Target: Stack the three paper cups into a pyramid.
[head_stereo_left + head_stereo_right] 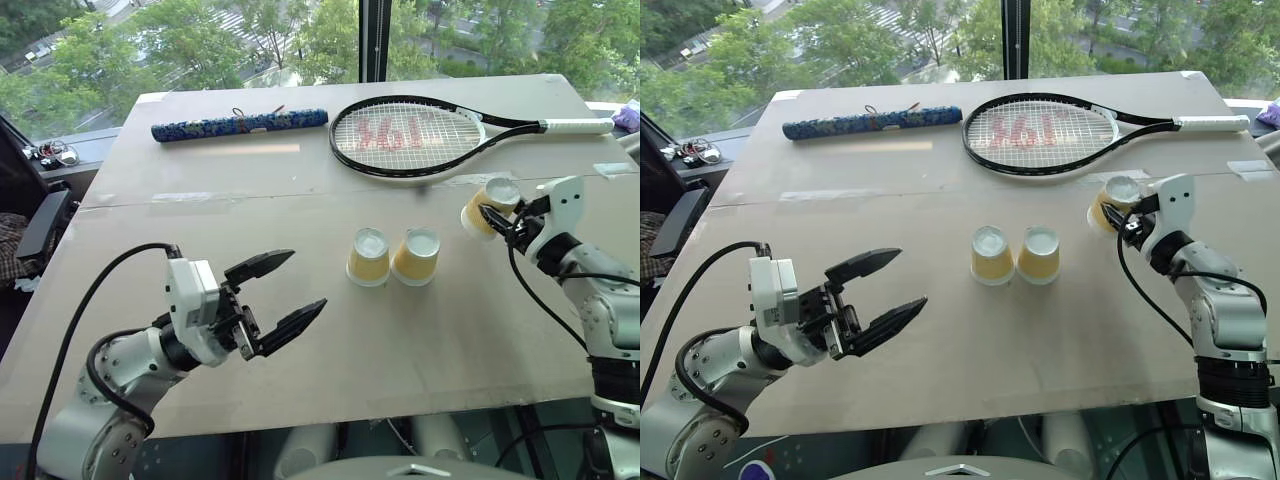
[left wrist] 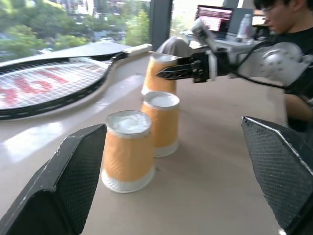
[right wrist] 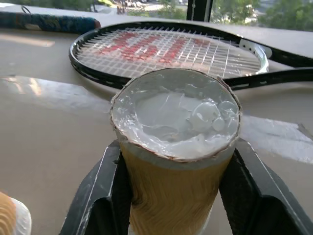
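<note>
Two of the three paper cups, yellow-orange with white bases up, stand upside down side by side mid-table: the left one and the right one. The third paper cup is off to their right, near the racket's throat, also base up and slightly tilted. My right gripper is shut on its sides; the right wrist view shows a black finger on either side of this cup. My left gripper hovers open near the table's front left, empty, pointing toward the pair. No pyramid stands.
A black tennis racket lies across the back of the table, just behind the held cup. A long blue patterned roll lies at the back left. A person sits beyond the table's right side.
</note>
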Motion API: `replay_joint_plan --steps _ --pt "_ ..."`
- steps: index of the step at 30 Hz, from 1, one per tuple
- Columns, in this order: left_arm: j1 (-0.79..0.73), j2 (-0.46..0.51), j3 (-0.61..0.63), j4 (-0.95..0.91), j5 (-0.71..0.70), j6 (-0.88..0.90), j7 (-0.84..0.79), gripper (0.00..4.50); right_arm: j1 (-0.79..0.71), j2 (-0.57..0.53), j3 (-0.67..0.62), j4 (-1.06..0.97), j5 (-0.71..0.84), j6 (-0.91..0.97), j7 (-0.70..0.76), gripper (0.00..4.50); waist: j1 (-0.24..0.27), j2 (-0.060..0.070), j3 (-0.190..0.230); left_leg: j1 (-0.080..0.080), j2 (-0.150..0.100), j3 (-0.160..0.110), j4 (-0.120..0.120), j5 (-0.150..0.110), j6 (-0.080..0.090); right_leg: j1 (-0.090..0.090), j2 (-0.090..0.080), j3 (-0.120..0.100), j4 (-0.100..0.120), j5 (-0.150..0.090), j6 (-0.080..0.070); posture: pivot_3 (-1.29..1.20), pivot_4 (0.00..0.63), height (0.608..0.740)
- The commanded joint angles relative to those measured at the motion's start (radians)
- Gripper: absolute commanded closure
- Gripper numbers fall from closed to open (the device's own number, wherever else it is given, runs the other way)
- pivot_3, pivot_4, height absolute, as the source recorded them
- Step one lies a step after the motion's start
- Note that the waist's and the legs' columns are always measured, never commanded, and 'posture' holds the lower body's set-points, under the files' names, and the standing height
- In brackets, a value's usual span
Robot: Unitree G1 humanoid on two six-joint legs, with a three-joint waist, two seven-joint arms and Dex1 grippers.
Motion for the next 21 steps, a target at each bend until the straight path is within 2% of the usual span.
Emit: replay_joint_plan --steps 1,5,9,15,21 --pt "0.061 0.026 0.128 0.042 -0.168 0.008 -0.116 0.0 -0.119 -0.075 0.008 -0.163 0.171 0.1 0.139 2.66 -0.012 0.001 0.001 0.0 0.0 0.0 0.0 0.0 0.0 0.0 0.0 0.0 0.0 0.0 0.0 0.0 0.15 0.74" --pt "0.112 0.038 0.19 0.088 -0.191 -0.001 -0.195 0.0 -0.211 -0.104 0.099 -0.212 0.23 0.183 0.201 2.66 -0.012 0.0 0.0 0.0 0.001 -0.003 -0.001 0.0 0.0 0.0 0.0 -0.001 0.0 0.0 0.0 0.0 0.15 0.74" --pt "0.135 0.026 0.192 0.063 -0.185 0.001 -0.19 0.0 -0.279 -0.083 0.184 -0.224 0.249 0.239 0.205 2.66 -0.008 0.0 0.0 -0.002 0.001 -0.003 0.001 -0.001 0.001 0.0 -0.001 -0.002 -0.001 0.0 0.0 0.0 0.15 0.74" --pt "0.156 0.017 0.191 0.0 -0.206 0.016 -0.149 0.0 -0.289 -0.1 0.271 -0.19 0.178 0.218 0.247 2.66 -0.006 -0.001 0.0 -0.011 0.0 -0.004 0.004 -0.001 0.001 -0.006 -0.003 -0.005 -0.002 0.0 0.0 0.0 0.15 0.74" --pt "0.144 0.014 0.214 -0.02 -0.273 0.021 -0.115 0.0 -0.284 -0.111 0.288 -0.176 0.141 0.199 0.28 2.66 -0.007 -0.001 0.0 -0.012 -0.001 -0.004 0.004 -0.001 0.001 -0.008 -0.003 -0.005 -0.001 0.0 0.0 0.0 0.15 0.74"
